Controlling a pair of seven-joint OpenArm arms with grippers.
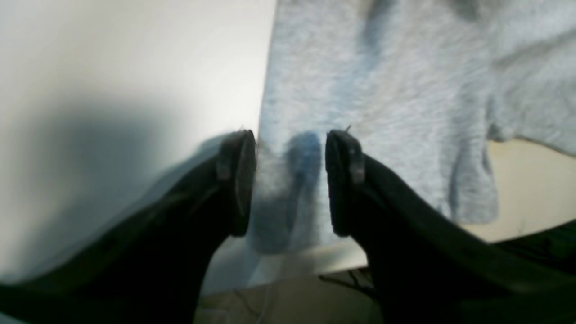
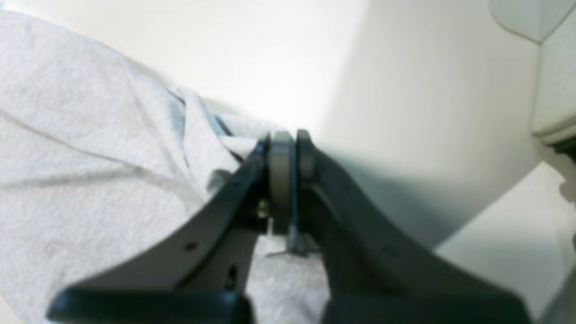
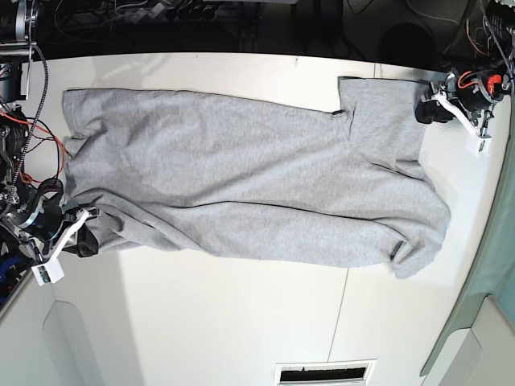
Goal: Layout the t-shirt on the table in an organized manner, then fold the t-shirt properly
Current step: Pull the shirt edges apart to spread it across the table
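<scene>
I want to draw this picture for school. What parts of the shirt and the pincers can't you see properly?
- Lettering on the t-shirt: none shows in the base view; only plain grey cloth faces up.
- Right pincer: shut, but the blurred right wrist view hides whether cloth is pinched.
- Left pincer: open over the shirt's edge; blur hides whether it touches.
- Table: its front edge is cut off in the base view.

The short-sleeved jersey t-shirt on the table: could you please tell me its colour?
Light heather grey, plain on the side showing; clearest in the base view.
</scene>
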